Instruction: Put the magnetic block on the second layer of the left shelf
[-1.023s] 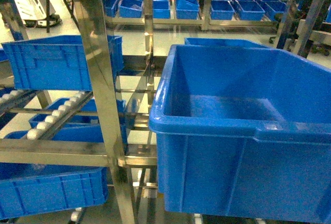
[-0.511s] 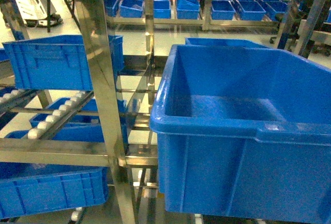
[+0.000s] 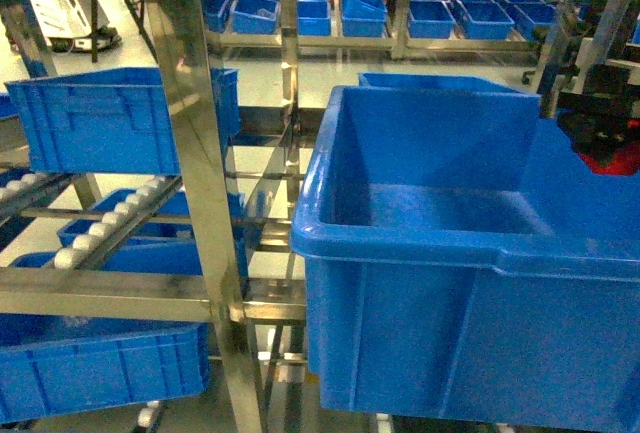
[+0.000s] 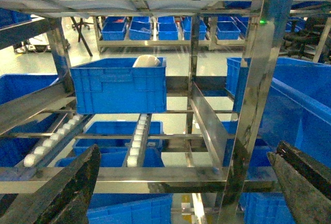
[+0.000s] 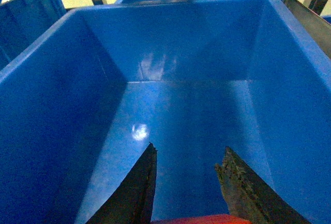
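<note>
Jaws of the right gripper (image 5: pixel 186 182) stand narrowly parted, two dark tips over the hollow of one large deep blue crate (image 5: pixel 41 105), with one red magnetic block (image 5: pixel 199 219) pinched between them at the bottom edge of the right wrist view. From the head camera that gripper (image 3: pixel 610 123) shows at the far right, above the crate's right side (image 3: pixel 420 243), red showing beneath it (image 3: pixel 615 161). Jaws of the left gripper (image 4: pixel 181 182) are spread wide and hold nothing, facing the steel rack (image 4: pixel 256 79). One upright steel post (image 3: pixel 190 133) stands between the big crate and two smaller ribbed crates (image 3: pixel 110 118) at left. White roller rails (image 3: pixel 105 223) slope between those two.
</note>
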Controlling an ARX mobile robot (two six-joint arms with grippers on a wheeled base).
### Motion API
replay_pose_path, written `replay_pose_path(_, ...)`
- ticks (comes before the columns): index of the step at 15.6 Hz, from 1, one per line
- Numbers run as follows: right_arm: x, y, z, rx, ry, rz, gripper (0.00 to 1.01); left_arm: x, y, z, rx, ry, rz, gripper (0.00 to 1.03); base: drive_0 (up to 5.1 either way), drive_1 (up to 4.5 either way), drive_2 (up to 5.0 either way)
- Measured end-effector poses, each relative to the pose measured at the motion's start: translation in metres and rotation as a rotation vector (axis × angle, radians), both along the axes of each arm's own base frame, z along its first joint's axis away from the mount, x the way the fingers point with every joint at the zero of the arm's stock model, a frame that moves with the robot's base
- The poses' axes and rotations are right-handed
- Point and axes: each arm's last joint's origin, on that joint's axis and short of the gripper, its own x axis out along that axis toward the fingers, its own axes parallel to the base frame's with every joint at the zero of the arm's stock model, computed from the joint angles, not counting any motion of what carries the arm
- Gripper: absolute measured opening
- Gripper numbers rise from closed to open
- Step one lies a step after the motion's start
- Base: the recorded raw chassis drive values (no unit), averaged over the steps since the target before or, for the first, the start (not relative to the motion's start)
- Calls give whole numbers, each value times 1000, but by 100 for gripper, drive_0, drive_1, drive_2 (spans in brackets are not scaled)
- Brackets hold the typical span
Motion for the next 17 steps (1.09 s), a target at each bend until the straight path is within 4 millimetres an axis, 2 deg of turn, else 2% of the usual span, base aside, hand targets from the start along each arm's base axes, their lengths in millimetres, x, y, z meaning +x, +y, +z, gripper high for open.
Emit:
replay_pose_path(1, 0, 0, 1, 46, -55, -33, 54, 0, 0, 0, 0, 1, 0, 98, -498, 248, 248)
replay_pose_path(2, -12, -3, 9, 50, -93, -40, 67, 0, 0, 0, 0, 0, 0, 98, -498, 248, 248)
replay_pose_path(4, -52, -9, 28, -45, -230, -92, 92, 0, 0, 0, 0, 0, 0, 98, -498, 248, 248)
replay_pose_path(5, -80, -11, 37, -149, -308, -121, 100, 0, 0, 0, 0, 0, 0, 98, -498, 248, 248)
replay_pose_path(6, -107, -14, 48, -223, -342, -143, 97, 0, 0, 0, 0, 0, 0, 98, -498, 248, 248)
replay_pose_path(7, -132, -17, 59, -250, -375, -156, 98, 0, 0, 0, 0, 0, 0, 98, -498, 248, 248)
replay_pose_path(9, -170, -30, 65, -270, -387, -185, 98, 0, 0, 0, 0, 0, 0, 98, -498, 248, 248)
replay_pose_path(11, -175, -33, 64, -221, -358, -187, 98, 0, 0, 0, 0, 0, -1, 98, -498, 248, 248)
replay_pose_path(13, -186, -39, 52, -163, -405, -55, 75, 0, 0, 0, 0, 0, 3, 98, -498, 248, 248)
replay_pose_path(17, -211, -39, 25, -154, -400, -37, 20, 0, 0, 0, 0, 0, 0, 98, -498, 248, 248)
